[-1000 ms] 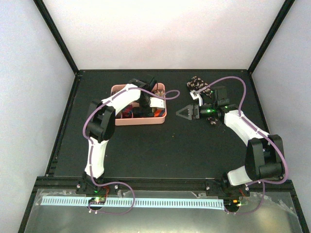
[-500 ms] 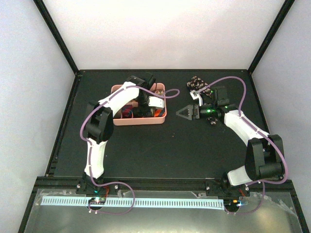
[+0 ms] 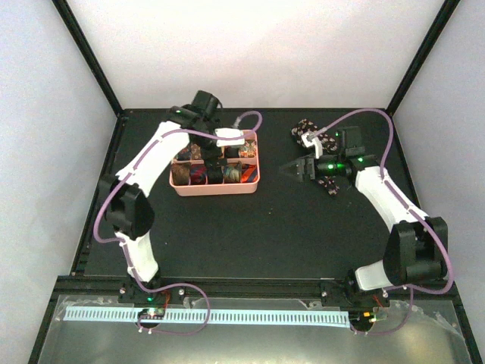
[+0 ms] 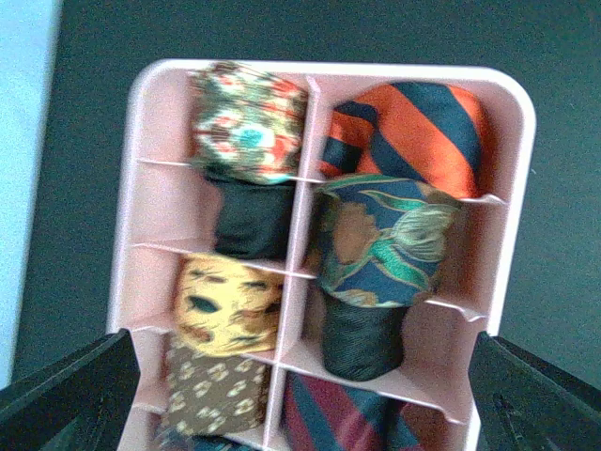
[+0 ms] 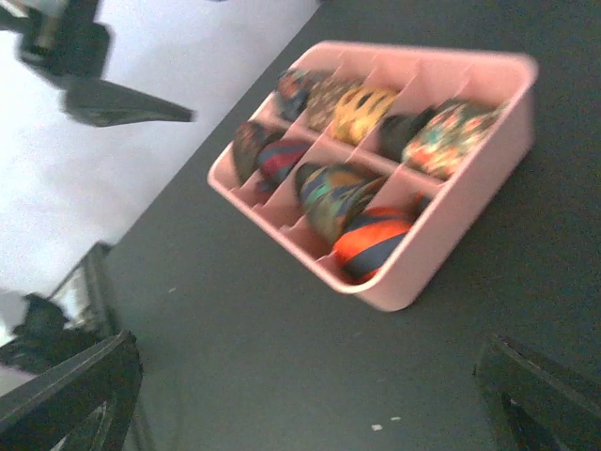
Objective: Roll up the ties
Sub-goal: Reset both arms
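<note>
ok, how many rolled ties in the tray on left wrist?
9 in the tray: left column floral, black, yellow, brown, dark patterned; right column orange-striped, blue-green, black, red-striped. More may hide below frame.

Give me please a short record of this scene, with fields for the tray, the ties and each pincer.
tray: pink, divided, on the black table, left of centre
contents: rolled ties in the compartments, among them an orange-navy striped tie, a floral tie and a yellow tie
loose tie: patterned, on the table beyond the right arm, apart from the tray
left pincer: open, empty, above the tray's far side
right pincer: open, empty, right of the tray, pointing toward it
</note>
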{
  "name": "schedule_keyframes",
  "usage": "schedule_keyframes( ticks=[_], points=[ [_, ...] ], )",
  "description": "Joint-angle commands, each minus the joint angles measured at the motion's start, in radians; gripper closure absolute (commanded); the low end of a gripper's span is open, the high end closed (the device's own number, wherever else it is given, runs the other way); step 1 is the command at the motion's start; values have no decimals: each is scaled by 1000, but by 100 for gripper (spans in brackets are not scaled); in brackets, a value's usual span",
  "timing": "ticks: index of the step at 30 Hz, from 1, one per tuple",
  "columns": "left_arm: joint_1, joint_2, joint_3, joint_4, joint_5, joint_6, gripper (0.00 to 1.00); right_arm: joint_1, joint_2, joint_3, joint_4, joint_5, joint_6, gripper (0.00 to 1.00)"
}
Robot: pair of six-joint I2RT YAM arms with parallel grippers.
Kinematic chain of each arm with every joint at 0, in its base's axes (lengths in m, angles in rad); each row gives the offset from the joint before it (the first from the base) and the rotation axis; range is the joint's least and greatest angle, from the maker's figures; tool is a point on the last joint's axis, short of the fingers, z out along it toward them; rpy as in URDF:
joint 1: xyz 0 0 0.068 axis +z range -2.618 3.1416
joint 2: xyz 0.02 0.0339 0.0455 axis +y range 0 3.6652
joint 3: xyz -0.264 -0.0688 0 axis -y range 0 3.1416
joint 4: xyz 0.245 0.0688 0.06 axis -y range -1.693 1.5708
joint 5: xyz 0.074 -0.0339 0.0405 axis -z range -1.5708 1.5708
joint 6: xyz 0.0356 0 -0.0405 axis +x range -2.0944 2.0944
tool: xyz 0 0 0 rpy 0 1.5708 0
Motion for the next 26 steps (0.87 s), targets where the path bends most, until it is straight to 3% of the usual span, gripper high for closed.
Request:
schedule_keyframes(
  ticks=[1,6,13,20,26],
  points=[
    [89,-135,-48,128,144,-193,1,-77,-75,40,-18,140,-70,0],
    [228,-225,-132,211,231,-417,1,-228,-115,11,16,161,-68,0],
    [393,-387,-455,378,298,-568,1,-400,-144,-133,45,128,-103,0],
    [460,-490,-751,519,310,-628,1,-452,-174,-257,51,96,-156,0],
    [476,-482,-804,565,293,-710,1,-452,-160,-268,63,66,-156,0]
  ],
)
